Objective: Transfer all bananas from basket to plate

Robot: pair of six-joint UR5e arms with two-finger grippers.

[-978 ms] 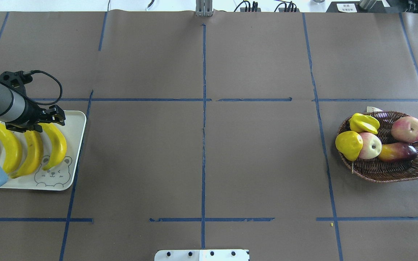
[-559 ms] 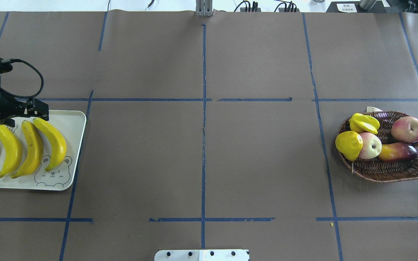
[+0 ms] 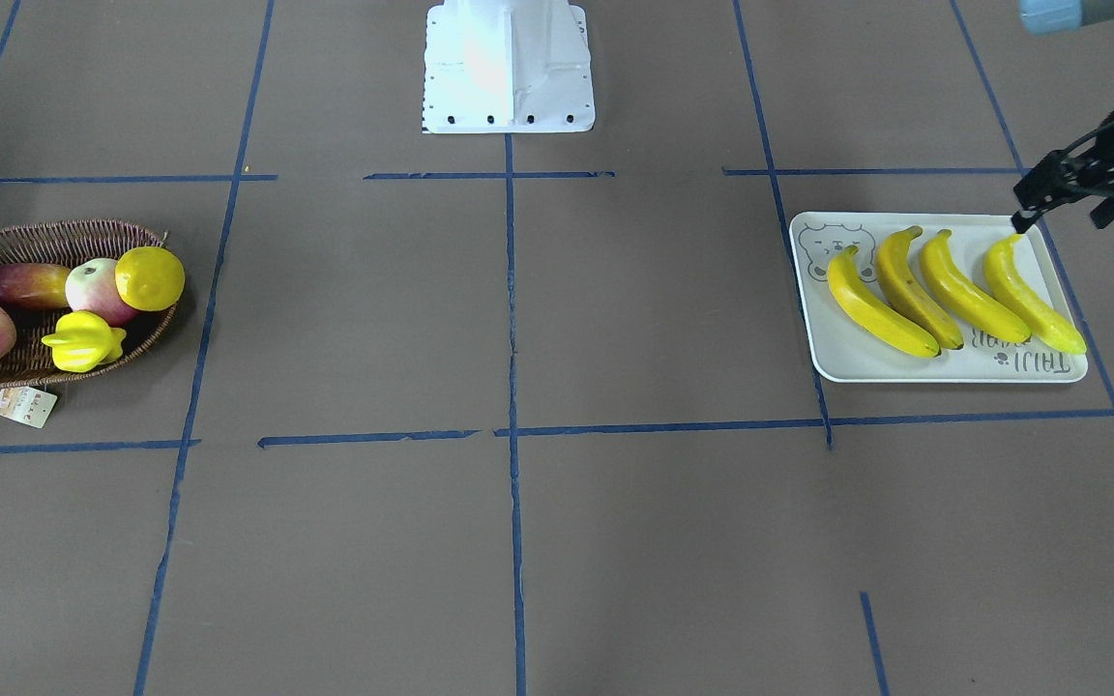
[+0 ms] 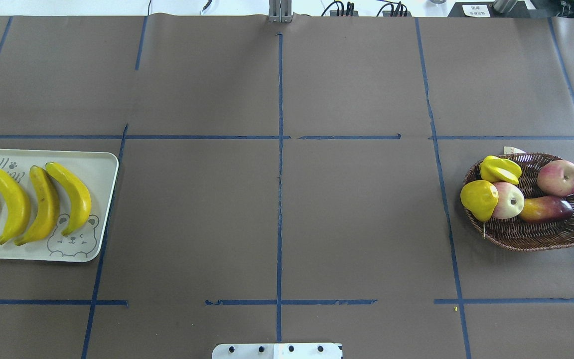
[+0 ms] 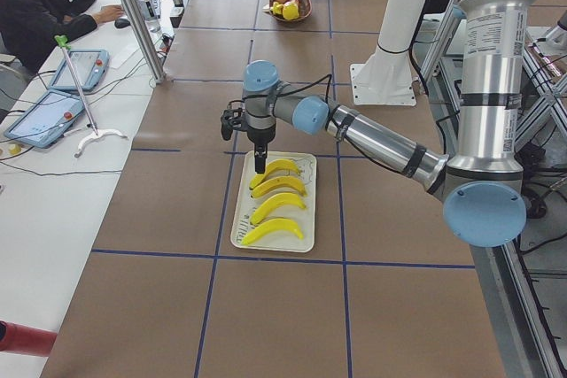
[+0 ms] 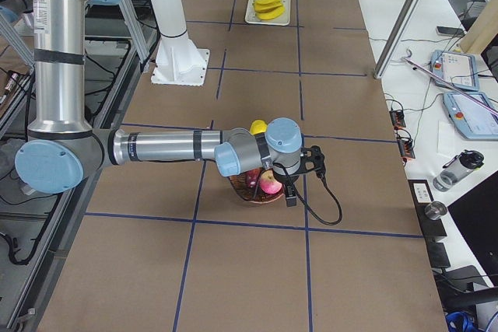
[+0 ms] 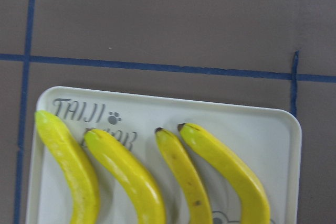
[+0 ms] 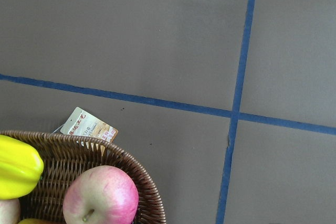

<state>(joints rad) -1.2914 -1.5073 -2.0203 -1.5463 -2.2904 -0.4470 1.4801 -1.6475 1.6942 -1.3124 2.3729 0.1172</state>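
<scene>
All four bananas (image 4: 43,204) lie side by side on the bear plate (image 4: 101,174) at the overhead view's left edge, long axes running top to bottom; the wicker basket (image 4: 531,238) at right holds none. The left gripper (image 3: 1023,215) hangs empty just off the plate's upper right corner in the front-facing view, nearest them, the right gripper (image 6: 289,197) by the basket; both grippers' jaws are wide open.

Starfruit (image 4: 501,169), yellow pear (image 4: 479,198), two pink apples (image 4: 560,177) and purple-red mango (image 4: 546,209), close together
</scene>
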